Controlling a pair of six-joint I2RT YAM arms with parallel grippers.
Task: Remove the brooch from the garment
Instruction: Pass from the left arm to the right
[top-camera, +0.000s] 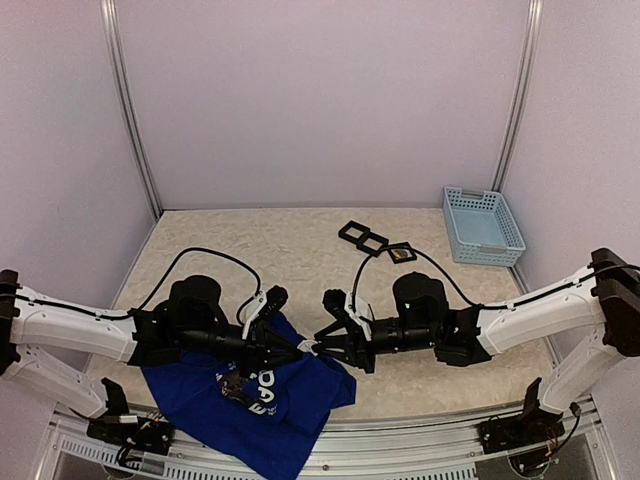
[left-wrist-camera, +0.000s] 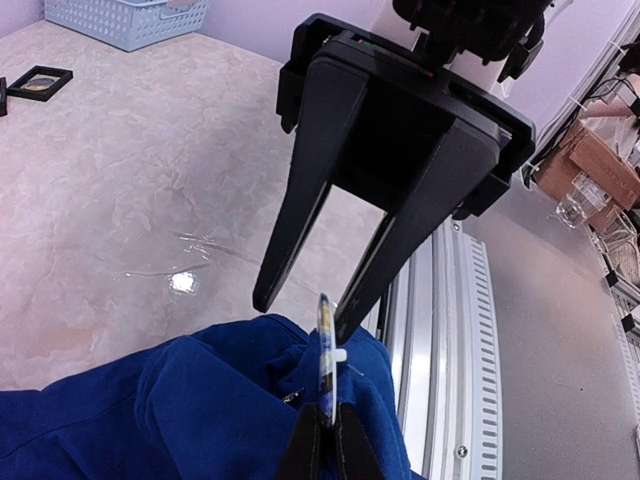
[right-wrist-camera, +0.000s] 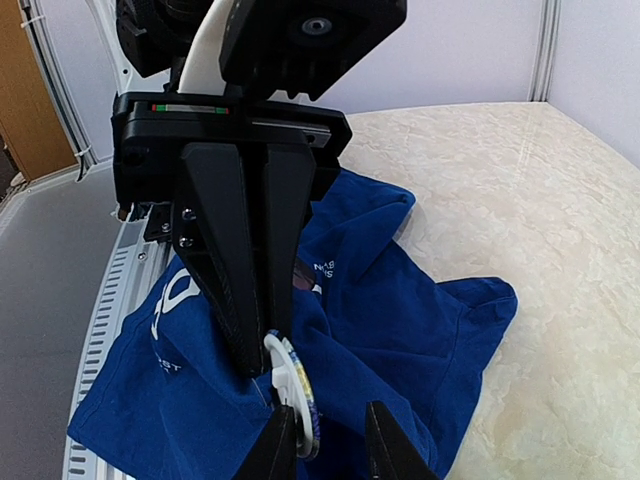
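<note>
Removal judged incomplete: the round white, blue-rimmed brooch (right-wrist-camera: 288, 385) is pinched edge-on by the clenched left gripper (right-wrist-camera: 256, 362) at the bunched royal-blue cloth T-shirt (right-wrist-camera: 400, 310), apparently not yet unpinned, with the right gripper (left-wrist-camera: 303, 312) released, its fingers straddling it.

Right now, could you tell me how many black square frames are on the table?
3, in a far row: left frame, middle frame, right frame nearest the basket. Others may be hidden.
</note>
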